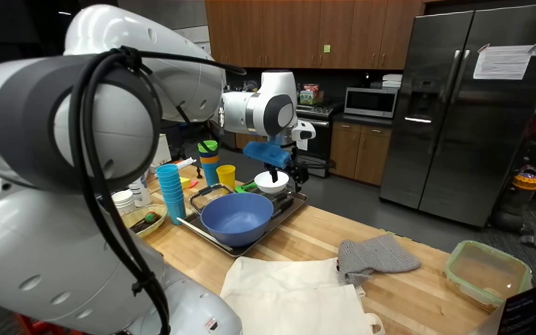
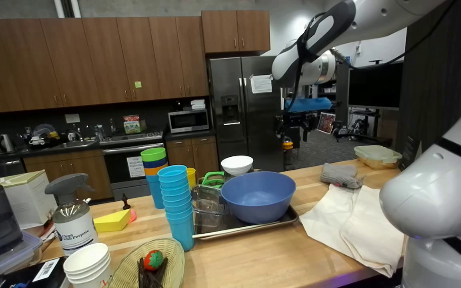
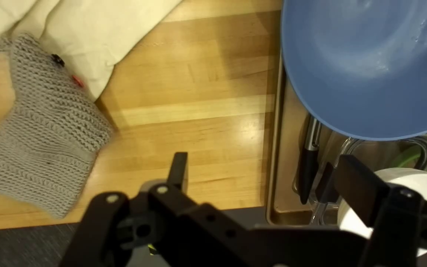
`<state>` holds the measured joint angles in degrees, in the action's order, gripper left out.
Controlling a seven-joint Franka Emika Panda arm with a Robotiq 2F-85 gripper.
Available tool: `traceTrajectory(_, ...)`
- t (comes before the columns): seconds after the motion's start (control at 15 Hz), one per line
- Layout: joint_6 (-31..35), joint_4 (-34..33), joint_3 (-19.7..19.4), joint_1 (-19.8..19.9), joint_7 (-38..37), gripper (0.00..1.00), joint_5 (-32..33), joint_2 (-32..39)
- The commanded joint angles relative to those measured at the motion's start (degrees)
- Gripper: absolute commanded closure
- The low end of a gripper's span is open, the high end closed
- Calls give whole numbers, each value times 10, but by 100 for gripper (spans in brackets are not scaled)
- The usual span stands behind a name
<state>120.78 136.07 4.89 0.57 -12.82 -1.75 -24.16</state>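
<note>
White bowl (image 2: 237, 165) stands at the edge of the baking tray (image 3: 285, 205) on the bench (image 3: 184, 104), near the large blue bowl (image 2: 258, 196). The fingers (image 3: 361, 189) hang wide apart, raised above tray level, gripping nothing. Judging by that, no grasp is made yet; handling seems wholly left.

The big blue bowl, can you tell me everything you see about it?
The blue bowl is round, wide and deep, with a thin rim and smooth, shiny walls that look like plastic. It stands with its opening up on the dark tray, and nothing shows inside it. A clear container is beside it; I can't tell if they touch. The gripper is open and not touching it.
</note>
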Motion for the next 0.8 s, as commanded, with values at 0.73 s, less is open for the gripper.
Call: traceTrajectory(0.73, -89, -19, 3, 10, -138, 0, -54, 12)
